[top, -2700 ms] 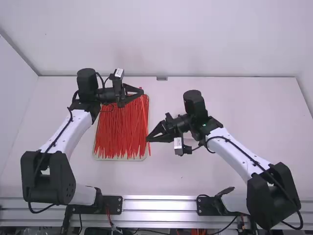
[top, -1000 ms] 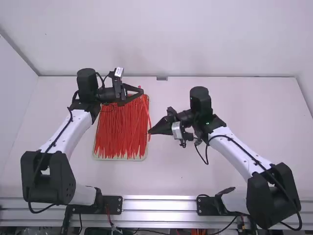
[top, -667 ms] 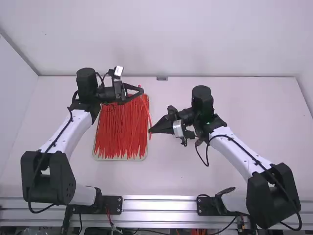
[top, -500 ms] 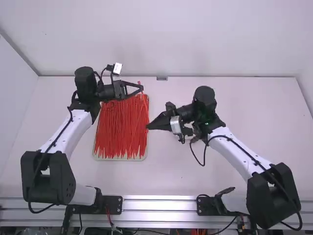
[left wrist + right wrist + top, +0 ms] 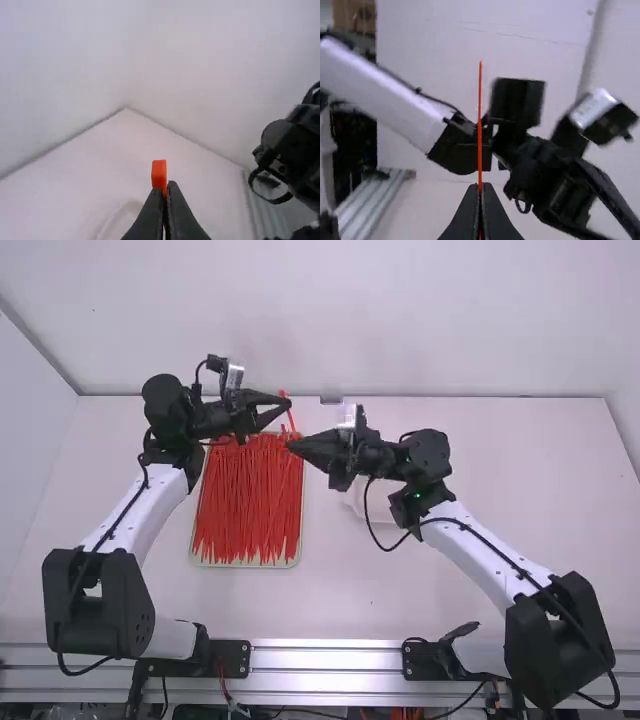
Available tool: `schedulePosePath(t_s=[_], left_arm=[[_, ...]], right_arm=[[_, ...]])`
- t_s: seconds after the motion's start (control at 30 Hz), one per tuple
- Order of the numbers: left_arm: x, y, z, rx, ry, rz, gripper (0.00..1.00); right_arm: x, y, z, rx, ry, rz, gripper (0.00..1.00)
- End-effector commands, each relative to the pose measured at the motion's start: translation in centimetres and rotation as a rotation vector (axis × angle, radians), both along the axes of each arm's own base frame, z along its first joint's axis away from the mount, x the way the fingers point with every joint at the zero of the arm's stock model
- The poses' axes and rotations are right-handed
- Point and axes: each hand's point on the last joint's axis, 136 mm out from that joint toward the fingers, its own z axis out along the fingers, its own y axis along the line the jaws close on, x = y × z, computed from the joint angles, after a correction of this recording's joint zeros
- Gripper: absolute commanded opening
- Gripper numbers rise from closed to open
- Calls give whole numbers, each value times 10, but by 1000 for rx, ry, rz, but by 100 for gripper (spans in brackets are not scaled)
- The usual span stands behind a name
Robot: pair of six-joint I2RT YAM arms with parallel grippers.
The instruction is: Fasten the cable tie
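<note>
A red cable tie's orange head (image 5: pixel 159 173) sticks out of my left gripper (image 5: pixel 164 189), which is shut on it. In the high view the left gripper (image 5: pixel 277 406) hangs above the far end of the tray (image 5: pixel 246 563). My right gripper (image 5: pixel 293 444) points at it from the right, close beside it and slightly nearer. The right gripper (image 5: pixel 480 187) is shut on a thin red tie strip (image 5: pixel 480 120) that stands straight out of its fingers, in front of the left gripper (image 5: pixel 520 150). I cannot tell whether both hold the same tie.
The tray holds a dense pile of red cable ties (image 5: pixel 250 495) left of the table's middle. The back wall runs just behind the grippers. Bare white table (image 5: pixel 520 470) spreads to the right and in front.
Both grippers have risen off the tray. The right one swung from the tray's right edge toward the far end, now close to the left gripper. The left gripper tilted up.
</note>
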Motion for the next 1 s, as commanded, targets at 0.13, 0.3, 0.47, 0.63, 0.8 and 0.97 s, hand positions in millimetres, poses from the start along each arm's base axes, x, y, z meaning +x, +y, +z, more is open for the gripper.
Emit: schedulePosePath(t_s=[0.13,0.3,0.47,0.63,0.8,0.97], left_arm=[[-2,0,15,75,-302,12,2],[-3,0,22,108,-456,19,2],[-6,-3,28,108,-508,16,2],[-12,-5,26,110,-510,-23,1],[-34,-10,25,121,-576,-146,1],[-45,-11,20,150,-684,-209,2]], right_arm=[[22,2,-1,31,396,-25,0],[25,2,-9,18,498,-18,0],[21,4,-14,0,588,17,0],[18,6,-28,-51,657,39,0],[18,7,-36,-75,701,40,0],[22,6,-36,-58,769,29,0]])
